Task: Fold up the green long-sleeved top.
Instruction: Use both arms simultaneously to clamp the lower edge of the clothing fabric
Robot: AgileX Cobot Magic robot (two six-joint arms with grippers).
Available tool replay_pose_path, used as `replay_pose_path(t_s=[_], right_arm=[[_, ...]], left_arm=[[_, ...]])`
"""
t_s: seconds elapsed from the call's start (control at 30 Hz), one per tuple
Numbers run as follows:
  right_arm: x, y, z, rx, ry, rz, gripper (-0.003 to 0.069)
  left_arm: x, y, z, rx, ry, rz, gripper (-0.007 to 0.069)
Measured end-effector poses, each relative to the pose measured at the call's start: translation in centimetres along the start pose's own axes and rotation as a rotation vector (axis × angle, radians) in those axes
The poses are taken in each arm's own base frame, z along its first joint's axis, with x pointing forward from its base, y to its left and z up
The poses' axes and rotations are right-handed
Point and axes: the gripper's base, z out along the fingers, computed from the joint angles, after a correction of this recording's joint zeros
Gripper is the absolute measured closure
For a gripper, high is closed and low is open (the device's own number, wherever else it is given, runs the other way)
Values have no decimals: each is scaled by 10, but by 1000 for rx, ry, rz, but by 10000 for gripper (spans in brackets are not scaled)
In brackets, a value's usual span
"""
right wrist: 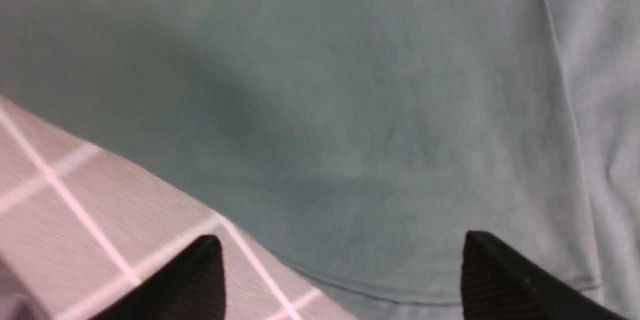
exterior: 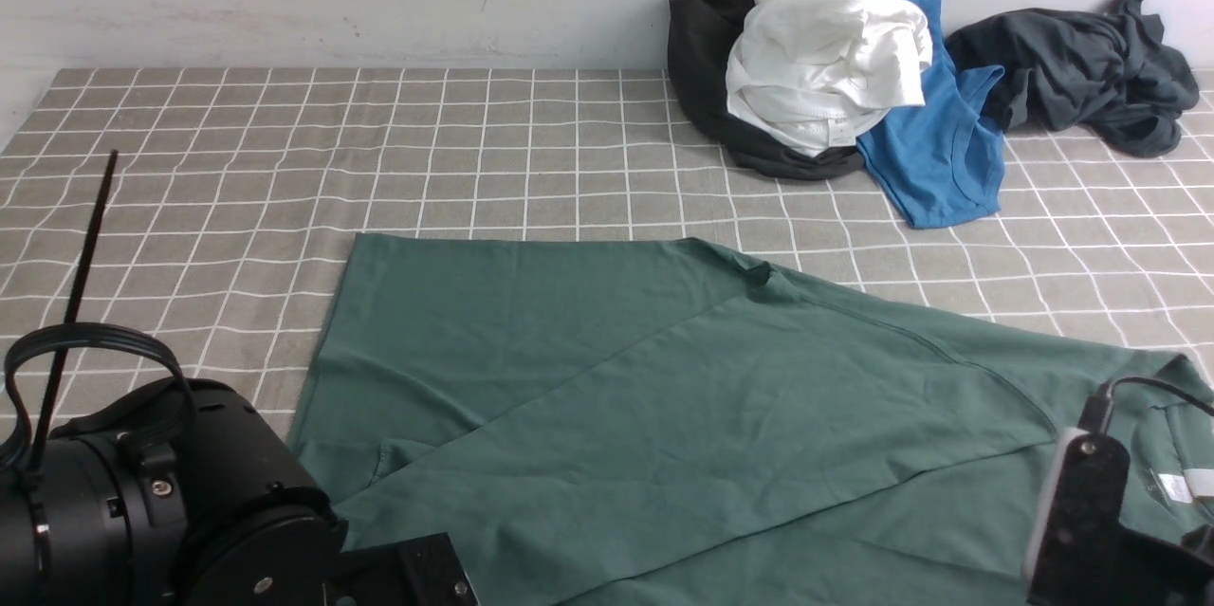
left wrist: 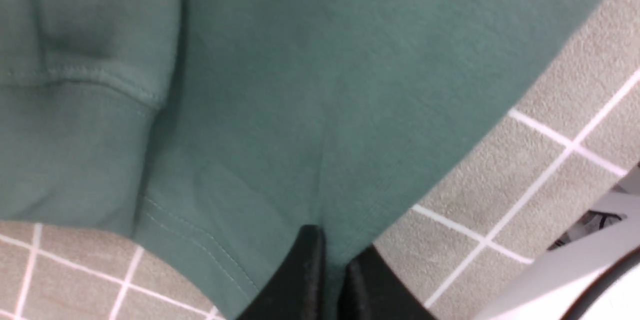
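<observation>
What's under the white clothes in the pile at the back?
The white clothes lie on a black garment, and their edge overlaps a blue top. Whatever else is beneath them is covered.

The table [exterior: 190,141], covered in a grey cloth with a white grid, fills most of the front view. A large, dull green long-sleeved top [exterior: 616,397] lies spread over the lower middle and lower right. At the upper right sit a black garment [exterior: 697,46] with a white garment [exterior: 825,56] heaped on it, a bright blue top [exterior: 939,160] touching that heap, and a crumpled dark charcoal-grey garment [exterior: 1072,65] at the far right.
</observation>
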Motion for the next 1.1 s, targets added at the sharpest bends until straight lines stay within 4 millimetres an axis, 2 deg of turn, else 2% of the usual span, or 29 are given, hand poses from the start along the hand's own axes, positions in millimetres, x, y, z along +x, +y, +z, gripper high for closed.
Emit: replay_pose_path(t_s=[0.17, 0.3, 0.67, 0.8, 0.83, 0.93, 1.0, 1.03, 1.1], right_arm=[[15, 2, 13, 30, 93, -106, 49], [23, 1, 27, 50, 162, -213, 87], [14, -4, 46, 55, 138, -261, 223], [14, -5, 45, 67, 133, -273, 339], [14, -5, 45, 67, 133, -274, 346], [14, -5, 42, 80, 121, -275, 487], [14, -5, 42, 82, 119, -275, 526], [14, -5, 40, 85, 120, -275, 592], [13, -7, 34, 92, 123, -275, 645]], left_arm=[[0, 0, 0, -1, -4, 0, 622], [-1, 0, 1, -3, -12, 0, 622], [-1, 0, 1, -5, -21, 0, 622], [-1, 0, 1, -5, -21, 0, 622], [-1, 0, 1, -5, -21, 0, 622], [-1, 0, 1, -5, -21, 0, 622], [-1, 0, 1, -6, -21, 1, 622], [-1, 0, 1, -7, -21, 1, 622], [-1, 1, 1, -9, -20, 2, 622]])
